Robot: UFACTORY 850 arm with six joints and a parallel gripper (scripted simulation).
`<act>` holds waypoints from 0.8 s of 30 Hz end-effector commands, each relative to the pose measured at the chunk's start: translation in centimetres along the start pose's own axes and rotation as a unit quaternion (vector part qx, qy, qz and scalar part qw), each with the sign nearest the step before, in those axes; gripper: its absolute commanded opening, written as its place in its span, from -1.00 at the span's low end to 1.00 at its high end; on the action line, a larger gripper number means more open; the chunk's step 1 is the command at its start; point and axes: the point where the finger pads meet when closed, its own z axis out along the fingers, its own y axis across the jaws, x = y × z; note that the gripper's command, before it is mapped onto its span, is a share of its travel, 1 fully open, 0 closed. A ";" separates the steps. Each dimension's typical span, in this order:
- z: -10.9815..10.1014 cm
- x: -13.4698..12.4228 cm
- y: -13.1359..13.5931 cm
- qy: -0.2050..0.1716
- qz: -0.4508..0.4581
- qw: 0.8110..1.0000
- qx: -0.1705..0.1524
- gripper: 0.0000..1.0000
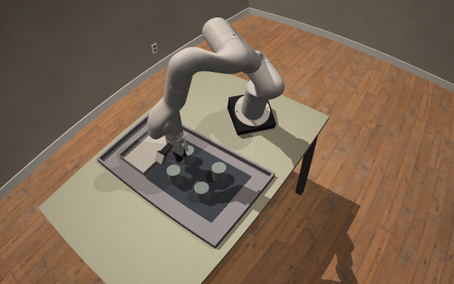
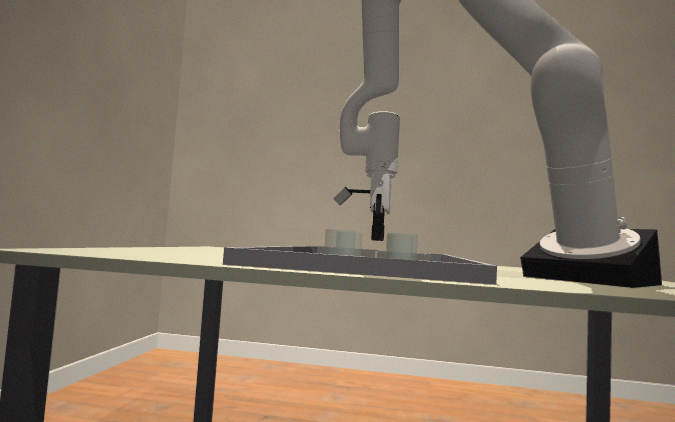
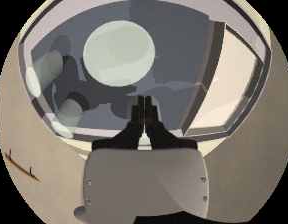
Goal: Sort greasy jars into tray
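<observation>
Four pale glass jars stand mouth down on the dark drying mat (image 1: pixel 200 180). One jar (image 1: pixel 188 151) stands at the mat's back corner and is mostly hidden behind my fingers in the wrist view (image 3: pixel 119 52). The others stand at the left (image 1: pixel 173 171), right (image 1: pixel 218 168) and front (image 1: pixel 201 190). My gripper (image 1: pixel 179 152) (image 2: pixel 377 233) is shut and empty, its fingertips low beside the back jar, on the side facing the left jar, at about the height of the jar top. The tray (image 1: pixel 143 153) lies to the left of the mat and holds no jar.
The mat and tray sit inside a larger grey rimmed board (image 1: pixel 185 176) on the pale table top. The arm's black base (image 1: pixel 251 114) stands at the table's back right. The tray's rim runs close to the left jar and the gripper.
</observation>
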 end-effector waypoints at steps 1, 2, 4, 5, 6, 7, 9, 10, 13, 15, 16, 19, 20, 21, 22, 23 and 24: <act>0.0 0.0 0.0 0.001 0.000 1.000 0.000 -1.00; 0.0 0.0 0.0 0.001 0.000 1.000 0.000 -1.00; 0.0 0.0 0.0 0.001 0.000 1.000 0.000 -1.00; 0.0 0.0 0.0 0.001 0.000 1.000 0.000 -1.00; 0.0 0.0 0.0 0.001 0.000 1.000 0.000 -1.00; 0.0 0.0 0.0 0.001 0.000 1.000 0.000 -1.00; 0.0 -0.1 0.0 0.001 0.000 1.000 0.000 -1.00; 0.0 -0.1 0.0 0.001 0.000 1.000 0.000 -1.00; 0.0 -0.1 0.0 0.001 0.000 1.000 0.000 -1.00; 0.0 -0.1 0.0 0.001 0.000 1.000 0.000 -1.00; 0.0 -0.1 0.0 0.001 0.000 1.000 0.000 -1.00; 0.0 -0.2 0.0 0.001 0.000 1.000 0.000 -1.00; 0.0 -0.2 0.0 0.001 0.000 1.000 0.000 -1.00; 0.0 -0.2 0.0 0.001 0.000 1.000 0.000 -1.00; 0.0 -0.2 0.0 0.001 0.000 1.000 0.000 -1.00; 0.0 -0.2 0.0 0.001 0.000 1.000 0.000 -1.00; 0.0 -0.2 0.0 0.001 0.000 1.000 0.000 -1.00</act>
